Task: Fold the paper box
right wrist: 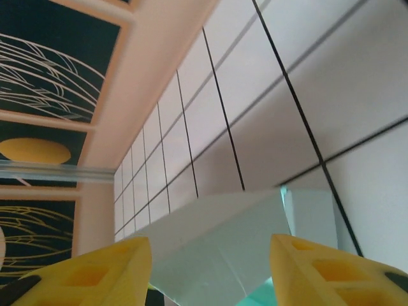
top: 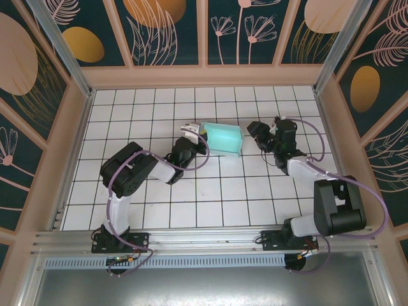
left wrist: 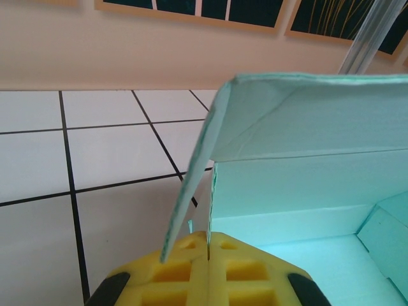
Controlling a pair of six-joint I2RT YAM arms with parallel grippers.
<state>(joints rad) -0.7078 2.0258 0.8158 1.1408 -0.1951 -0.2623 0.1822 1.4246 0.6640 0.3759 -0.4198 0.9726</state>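
Note:
The paper box [top: 224, 138] is pale light-blue card, partly formed, lying on the white tiled floor near the middle of the top view. My left gripper [top: 198, 136] is at its left end. In the left wrist view this gripper [left wrist: 208, 238] is shut on the edge of a thin wall of the box [left wrist: 299, 178], with a lid flap raised above the open inside. My right gripper [top: 254, 133] is just right of the box. In the right wrist view it [right wrist: 210, 247] stands open, and the box's outer face [right wrist: 220, 245] lies ahead between its yellow fingers [right wrist: 322, 264], not touching them.
White tiles with black lines [top: 210, 191] cover the table. Beige walls [top: 204, 75] with patterned panels enclose it on three sides. A metal rail [top: 210, 239] runs along the near edge by the arm bases.

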